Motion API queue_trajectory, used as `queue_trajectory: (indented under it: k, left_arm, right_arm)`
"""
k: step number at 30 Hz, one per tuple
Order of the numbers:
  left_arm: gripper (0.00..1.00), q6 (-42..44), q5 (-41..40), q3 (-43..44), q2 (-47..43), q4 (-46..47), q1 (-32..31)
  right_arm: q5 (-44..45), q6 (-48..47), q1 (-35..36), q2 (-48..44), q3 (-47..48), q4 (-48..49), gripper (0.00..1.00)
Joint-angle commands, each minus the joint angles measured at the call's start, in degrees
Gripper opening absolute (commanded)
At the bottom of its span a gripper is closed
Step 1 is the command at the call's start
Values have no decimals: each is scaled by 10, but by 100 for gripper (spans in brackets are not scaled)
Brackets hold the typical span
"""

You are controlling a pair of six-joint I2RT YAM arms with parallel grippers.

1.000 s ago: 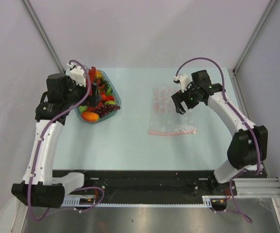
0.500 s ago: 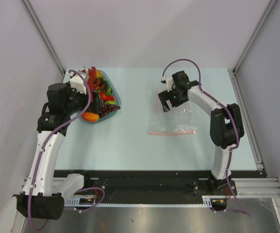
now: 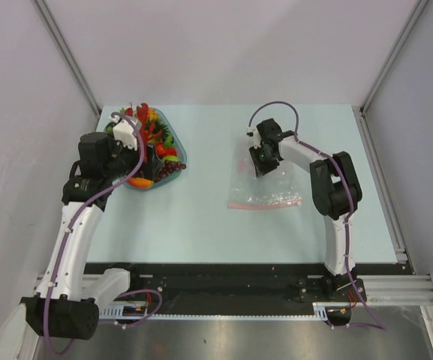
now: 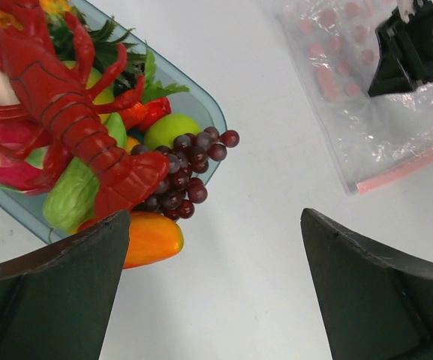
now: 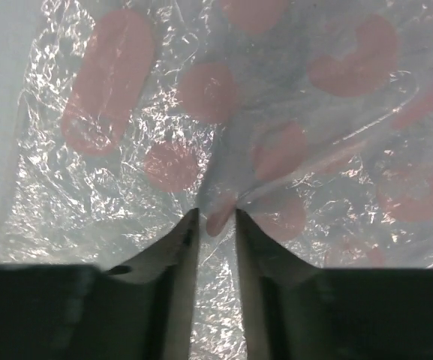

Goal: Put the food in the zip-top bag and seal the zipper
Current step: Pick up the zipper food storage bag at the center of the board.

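Note:
The food [image 3: 151, 139] lies heaped in a blue-green see-through tray [image 3: 180, 152] at the far left: a red lobster [image 4: 66, 112], purple grapes [image 4: 186, 169], an orange piece [image 4: 152, 236] and green pieces. My left gripper [image 4: 214, 217] hangs open over the tray's near right corner, nothing between its fingers. The clear zip-top bag [image 3: 269, 187] with pink marks lies flat at mid-table, its pink zipper [image 3: 265, 203] along the near edge. My right gripper [image 5: 218, 214] is down on the middle of the bag, jaws pinched on a raised fold of the plastic [image 5: 220, 196].
The pale blue table [image 3: 201, 217] is bordered by grey walls on the left, far and right sides. A black rail [image 3: 216, 281] runs along the near edge by the arm bases.
My right gripper has swung left and down onto the middle of the bag and closed from wide open onto a fold of it. The left gripper has shifted slightly toward the near side of the tray.

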Motion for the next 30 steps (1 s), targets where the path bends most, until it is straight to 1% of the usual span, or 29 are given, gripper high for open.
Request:
queue_trajectory:
  k: [1,3,5,7,8,10,11,12,13,14,15,17,18,19,20,21,22,24,25,30]
  left_arm:
    - [100,-1,24,-26,-8,35,-26]
    - [100,3,19,-43,-9,49,-52]
    - [100,3,15,-51,-3,68,-79]
    - [100,0,14,-53,10,85,-101]
    - [100,-6,13,-53,15,90,-109]
    - [100,-16,11,-58,26,110,-135]
    - [100,-28,10,-60,34,132,-144]
    - [100,-35,11,-66,38,144,-152]
    - [100,-42,16,-71,42,157,-170]
    - [100,-45,29,-79,49,188,-176]
    - [99,-60,42,-87,51,205,-182]
    - [99,-85,73,-110,59,253,-196]
    - [99,-93,82,-117,63,301,-200]
    - [100,-99,91,-122,69,321,-210]
    - [100,-107,91,-124,76,332,-218]
    - [100,-112,87,-122,93,369,-225]
    - [100,-116,82,-118,103,379,-241]
    - [99,-126,60,-104,134,412,-256]
    - [98,-129,55,-98,143,423,-270]
    - [94,-134,50,-67,191,491,-306]
  right_arm:
    - [-52,58,-28,0,31,-10,12]
    - [-78,73,-39,-17,31,-14,0]
    - [-118,96,-60,-34,28,-15,0]
    - [-140,116,-84,-46,23,-14,0]
    - [-176,137,-93,-57,20,-11,0]
    - [-212,170,-114,-72,10,2,0]
    - [-253,186,-136,-78,6,10,0]
    - [-270,232,-147,-90,5,25,0]
    - [-284,255,-157,-95,3,33,0]
    - [-315,280,-173,-100,2,42,0]
    - [-325,317,-179,-109,2,54,0]
    - [-359,356,-195,-118,0,65,0]
    - [-371,373,-201,-123,-1,78,0]
    - [-379,412,-204,-134,-3,84,0]
    - [-403,436,-208,-139,-17,95,0]
    - [-416,467,-219,-145,-25,128,0]
    - [-429,520,-222,-153,-36,146,0]
    - [-464,576,-223,-161,-63,199,0]
    - [-471,600,-238,-167,-64,202,0]
    - [-496,632,-240,-192,-86,236,0]
